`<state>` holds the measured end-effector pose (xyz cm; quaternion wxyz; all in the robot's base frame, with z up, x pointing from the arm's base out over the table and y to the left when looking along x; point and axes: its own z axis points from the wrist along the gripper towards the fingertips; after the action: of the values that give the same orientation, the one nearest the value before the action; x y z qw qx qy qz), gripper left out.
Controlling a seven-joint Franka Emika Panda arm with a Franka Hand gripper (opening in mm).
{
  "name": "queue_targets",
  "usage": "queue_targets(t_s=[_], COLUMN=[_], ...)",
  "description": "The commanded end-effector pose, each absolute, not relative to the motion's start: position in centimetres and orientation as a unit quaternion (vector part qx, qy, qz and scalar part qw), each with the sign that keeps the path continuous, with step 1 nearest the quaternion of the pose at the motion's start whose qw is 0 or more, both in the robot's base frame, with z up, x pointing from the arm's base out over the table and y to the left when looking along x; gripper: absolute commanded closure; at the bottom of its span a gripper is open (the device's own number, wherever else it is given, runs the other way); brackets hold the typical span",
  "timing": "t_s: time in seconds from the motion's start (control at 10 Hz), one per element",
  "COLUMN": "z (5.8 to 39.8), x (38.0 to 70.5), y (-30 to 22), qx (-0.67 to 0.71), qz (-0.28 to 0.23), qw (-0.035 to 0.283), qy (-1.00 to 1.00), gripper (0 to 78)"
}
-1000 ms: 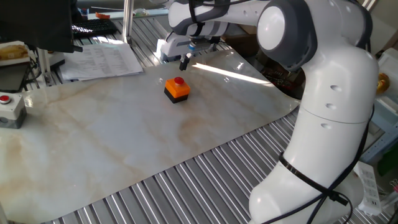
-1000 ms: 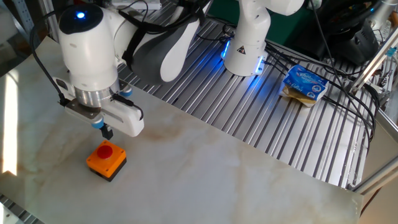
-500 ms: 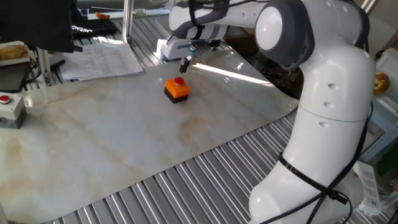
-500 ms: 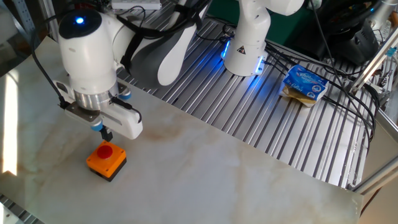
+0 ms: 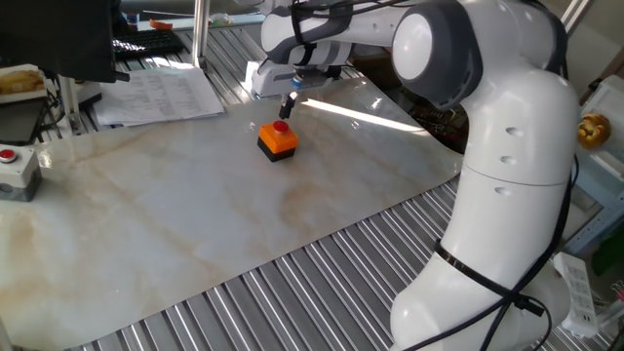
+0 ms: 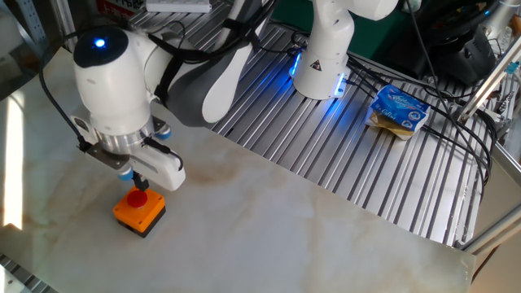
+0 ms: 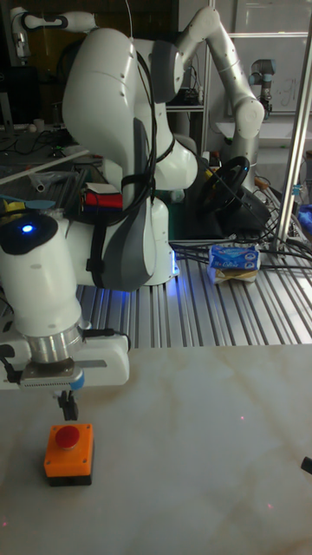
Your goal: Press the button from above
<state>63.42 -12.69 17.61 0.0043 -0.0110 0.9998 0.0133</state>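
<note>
Approach done: your end effector [image 6: 139, 194] sits just above the button [image 6: 138, 197], lower left; fingers closed, press not confirmed.

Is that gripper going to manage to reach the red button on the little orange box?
Probably yes. The gripper hangs right above the button, and nothing lies between them. Only the bare table surrounds the orange box, so a straight descent looks free.

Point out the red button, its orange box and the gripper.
red button [image 7: 71, 434], tall fixed view, on its round top.
orange box [image 6: 138, 214], the other fixed view, on its top face.
gripper [image 7: 67, 408], tall fixed view, at the fingertips above the button.
</note>
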Motion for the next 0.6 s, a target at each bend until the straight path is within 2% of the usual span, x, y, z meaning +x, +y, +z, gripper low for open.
queue_targets(t_s=[0.1, 0.6], z=[16.95, 16.5], x=[63.61, 63.68], y=[-12.62, -12.52], qx=[-0.008, -0.004], qz=[0.014, 0.008], qw=[0.004, -0.004], qy=[1.0, 1.0], gripper=[77.6, 77.6])
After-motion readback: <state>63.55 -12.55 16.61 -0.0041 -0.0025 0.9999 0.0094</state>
